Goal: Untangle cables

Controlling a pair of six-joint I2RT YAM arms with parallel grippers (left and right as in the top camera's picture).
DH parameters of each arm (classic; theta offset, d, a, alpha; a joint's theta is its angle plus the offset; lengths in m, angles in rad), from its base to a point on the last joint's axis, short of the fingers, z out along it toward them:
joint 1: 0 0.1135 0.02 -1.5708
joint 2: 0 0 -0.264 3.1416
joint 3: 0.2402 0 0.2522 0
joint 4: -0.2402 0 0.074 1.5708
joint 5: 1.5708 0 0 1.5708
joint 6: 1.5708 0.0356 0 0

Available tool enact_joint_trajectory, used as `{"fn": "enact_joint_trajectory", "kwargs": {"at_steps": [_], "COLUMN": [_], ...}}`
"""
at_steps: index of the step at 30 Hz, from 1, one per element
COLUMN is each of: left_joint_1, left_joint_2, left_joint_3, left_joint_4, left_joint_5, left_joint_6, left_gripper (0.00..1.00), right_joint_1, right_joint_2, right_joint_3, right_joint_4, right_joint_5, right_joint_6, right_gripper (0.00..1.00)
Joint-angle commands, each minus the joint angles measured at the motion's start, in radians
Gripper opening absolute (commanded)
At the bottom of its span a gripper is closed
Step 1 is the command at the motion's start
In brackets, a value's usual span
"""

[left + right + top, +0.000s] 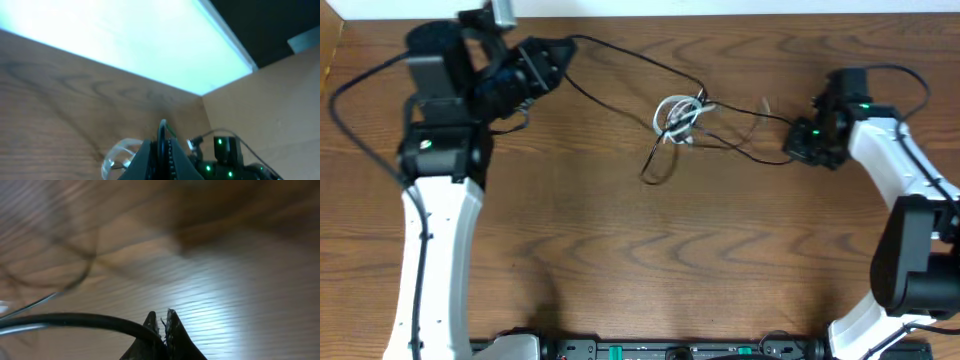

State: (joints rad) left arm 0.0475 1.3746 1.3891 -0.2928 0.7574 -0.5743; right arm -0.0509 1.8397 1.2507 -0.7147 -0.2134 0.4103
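The left claw [552,62] clamps a black cable [630,59]. The right claw [798,140] pinches a black cord [75,321]. A white cable [675,112] lies knotted between them on the tabletop [620,250].

you're looking at a brown wooden table [620,260] with wavy grain that fills the overhead view — a thin pale strip [720,6] runs along its far edge. from the left wrist, a bright washed-out panel [125,40] meets a light wooden board [280,100], with a dark area [265,20] beyond.
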Motion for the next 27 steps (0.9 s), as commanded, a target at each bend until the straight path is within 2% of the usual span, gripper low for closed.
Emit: {"fn": "enact_joint_trajectory", "kwargs": {"at_steps": [1, 10, 15, 20, 23, 26, 27], "left_joint_1": [0.073, 0.126, 0.126, 0.125, 0.125, 0.123, 0.121], "left_joint_2": [-0.06, -0.065, -0.061, -0.061, -0.061, -0.061, -0.061], "left_joint_3": [0.019, 0.019, 0.019, 0.019, 0.019, 0.019, 0.019], "left_joint_4": [0.002, -0.066, -0.101, -0.134, -0.154, -0.179, -0.187], "left_joint_5": [-0.002, -0.003, -0.002, -0.002, -0.002, -0.002, 0.002], "left_joint_6": [-0.011, -0.002, 0.002, 0.01, 0.039, 0.066, 0.081], "left_gripper": [0.08, 0.07, 0.07, 0.08, 0.08, 0.08, 0.07], "right_joint_1": [-0.115, -0.276, -0.288, -0.265, -0.246, -0.227, -0.217], "right_joint_2": [0.012, 0.012, 0.012, 0.011, 0.01, 0.01, 0.01], "right_joint_3": [-0.024, -0.034, -0.034, -0.024, 0.01, 0.065, 0.086], "right_joint_4": [-0.008, -0.035, -0.032, 0.006, 0.026, 0.027, 0.027], "right_joint_5": [0.058, 0.039, -0.019, -0.164, -0.323, -0.47, -0.494], "right_joint_6": [-0.05, -0.049, -0.08, -0.144, -0.24, -0.321, -0.333], "right_gripper": [0.01, 0.01, 0.01, 0.01, 0.02, 0.05, 0.09]}}
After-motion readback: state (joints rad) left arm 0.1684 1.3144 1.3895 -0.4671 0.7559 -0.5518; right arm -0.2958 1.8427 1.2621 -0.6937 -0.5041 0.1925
